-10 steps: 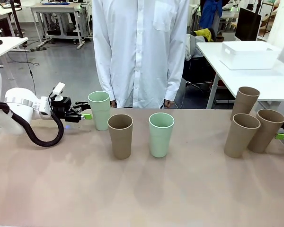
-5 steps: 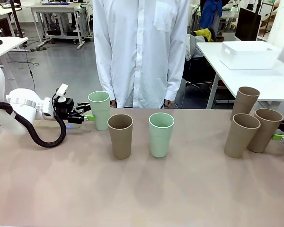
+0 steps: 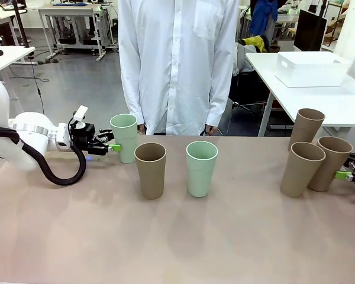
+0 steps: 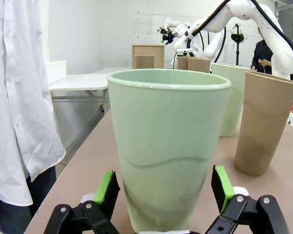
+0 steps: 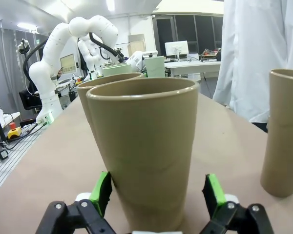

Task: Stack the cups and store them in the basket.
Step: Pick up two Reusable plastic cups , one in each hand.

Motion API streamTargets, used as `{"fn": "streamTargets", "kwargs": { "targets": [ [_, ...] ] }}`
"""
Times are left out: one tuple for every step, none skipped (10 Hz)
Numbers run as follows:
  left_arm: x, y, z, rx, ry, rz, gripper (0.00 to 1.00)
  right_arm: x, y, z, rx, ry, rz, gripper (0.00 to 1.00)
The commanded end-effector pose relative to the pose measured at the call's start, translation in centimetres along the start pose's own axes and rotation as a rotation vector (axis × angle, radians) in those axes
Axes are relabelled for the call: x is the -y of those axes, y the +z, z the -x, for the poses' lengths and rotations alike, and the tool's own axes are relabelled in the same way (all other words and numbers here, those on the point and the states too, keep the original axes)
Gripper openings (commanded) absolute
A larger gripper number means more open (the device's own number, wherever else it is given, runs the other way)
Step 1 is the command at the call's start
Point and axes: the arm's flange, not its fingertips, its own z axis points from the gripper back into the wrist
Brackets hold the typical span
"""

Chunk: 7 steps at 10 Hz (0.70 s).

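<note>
Where the left gripper reaches the far-left mint cup, the front view hides one finger behind the cup. In the wrist view its green pads stand apart, straddling the cup's foot; contact is too close to call. Right gripper is cut by the frame edge. In its wrist view, the spread pads flank a tan cup, with a gap on one side. A second tan cup is mostly hidden behind. The basket sits on a separate far table.

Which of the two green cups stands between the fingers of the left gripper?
The far-left green cup: the open left gripper straddles it. The other green cup stands in the middle, apart from it.
</note>
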Motion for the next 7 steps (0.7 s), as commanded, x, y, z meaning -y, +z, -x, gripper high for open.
{"fn": "streamTargets", "kwargs": {
  "targets": [
    [0.5,-1.0,-0.2,0.017,-0.006,-0.028,1.0,-0.4,-1.6,0.0,-0.039,-0.03,-0.017,1.0],
    [0.5,-1.2,-0.1,0.019,0.001,-0.028,1.0,-0.5,-2.1,0.1,-0.04,-0.032,-0.023,1.0],
    [0.6,-1.4,0.0,0.02,0.005,-0.028,1.0,-0.7,-2.5,0.2,-0.037,-0.034,-0.024,1.0],
    [0.5,-1.6,0.1,0.021,0.009,-0.029,1.0,-0.8,-2.8,0.1,-0.035,-0.036,-0.03,1.0],
    [0.4,-2.0,0.1,0.024,0.01,-0.029,1.0,-1.0,-3.2,-0.1,-0.035,-0.033,-0.03,1.0],
    [0.4,-2.2,0.2,0.023,0.014,-0.026,1.0,-1.0,-3.3,-0.1,-0.036,-0.035,-0.034,1.0],
    [0.5,-2.5,0.2,0.023,0.016,-0.025,1.0,-1.1,-3.5,-0.3,-0.036,-0.037,-0.035,1.0]
  ]
}}
